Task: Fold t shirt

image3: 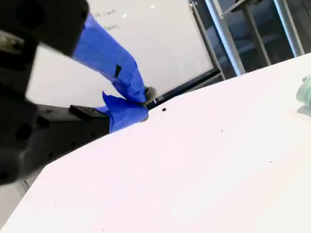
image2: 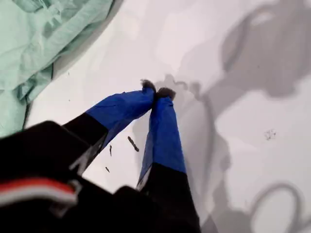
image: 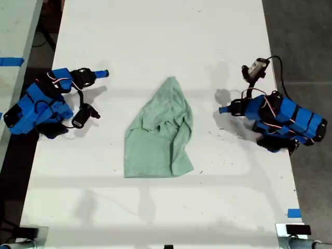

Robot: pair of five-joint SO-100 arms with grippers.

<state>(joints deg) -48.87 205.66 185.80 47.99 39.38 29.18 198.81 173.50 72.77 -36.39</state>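
Observation:
The t shirt (image: 158,129) is a pale mint-green garment lying crumpled mid-table in the exterior view, narrowing to a point at its far end and bunched with folds in the middle. My first gripper (image: 223,110) rests low over the table on the exterior view's right, pointing at the shirt with a gap of bare table between them. In its wrist view the blue-taped fingers (image2: 163,131) meet at the tips, shut on nothing, with the shirt (image2: 39,43) beside them. My second gripper (image: 105,73) sits on the exterior view's left, shut (image3: 143,104) and empty, with only a sliver of the shirt (image3: 305,92) showing.
The white table (image: 166,207) has dark floor along both long sides in the exterior view. A strip of blue tape (image: 294,212) marks its near right corner there. Another tabletop with blue tape (image: 10,61) lies at the exterior view's left. A whiteboard (image3: 160,43) stands beyond the table.

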